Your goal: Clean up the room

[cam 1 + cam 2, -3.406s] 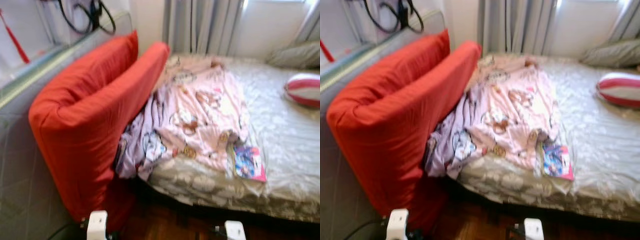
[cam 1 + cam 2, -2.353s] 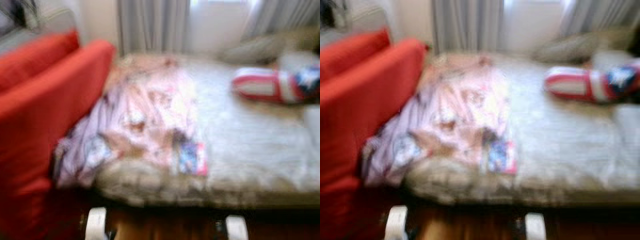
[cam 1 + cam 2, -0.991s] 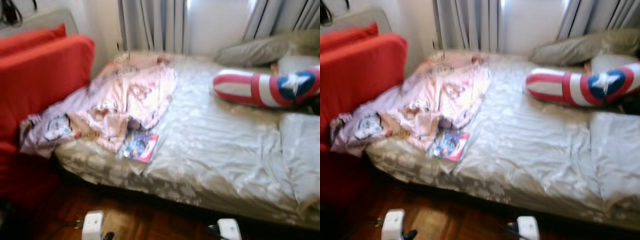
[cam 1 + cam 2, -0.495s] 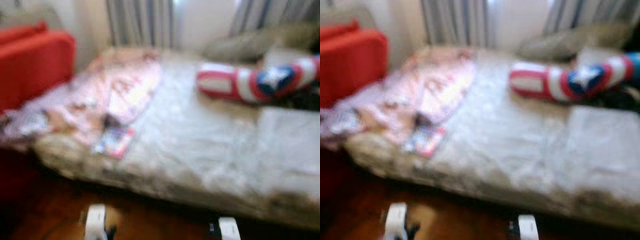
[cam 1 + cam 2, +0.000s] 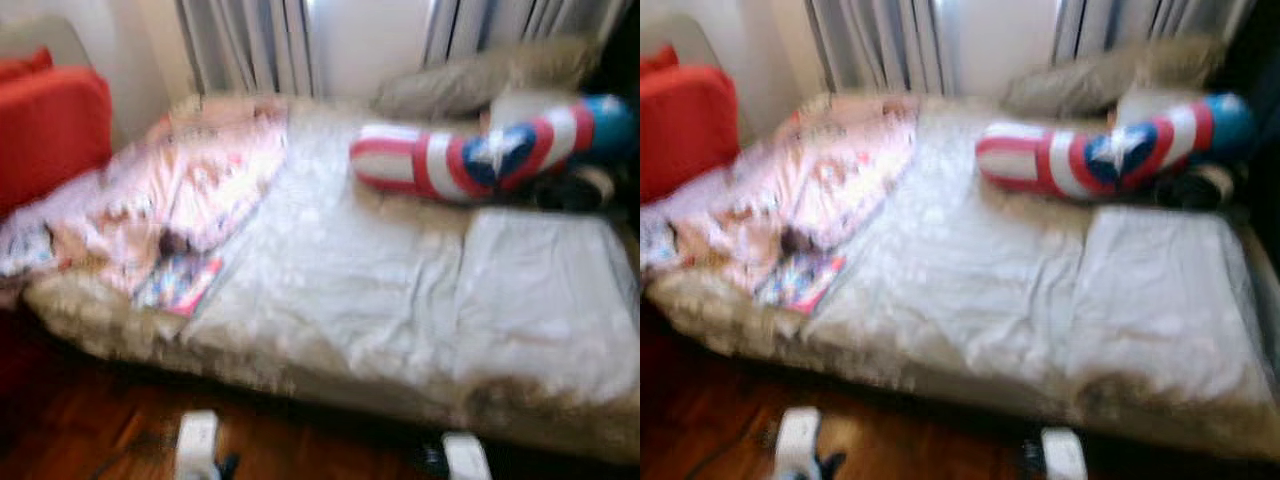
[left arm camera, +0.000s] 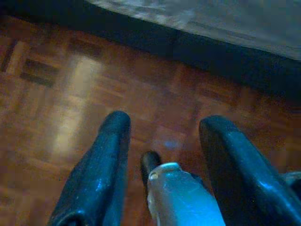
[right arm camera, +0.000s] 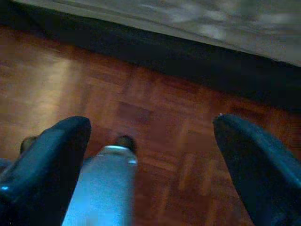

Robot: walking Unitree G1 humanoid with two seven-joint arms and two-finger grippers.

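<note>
Bed [image 5: 400, 300] with grey sheet filled the head views, blurred. Pink patterned blanket [image 5: 190, 180] lay rumpled at its left end, a colourful booklet [image 5: 178, 283] just beside the blanket's near edge. Red-white-blue star pillow [image 5: 470, 160] lay near the window, a grey pillow [image 5: 450, 88] behind it. Left gripper [image 6: 162, 125] hung over wooden floor [image 6: 61, 94], fingers apart, nothing held. Right gripper [image 7: 150, 125] likewise, fingers wide apart.

Head stereo pair down over bed [image 5: 400, 300], blurry; wrist cams near-floor toward parquet [image 6: 70, 94], prob. bed edge.
</note>
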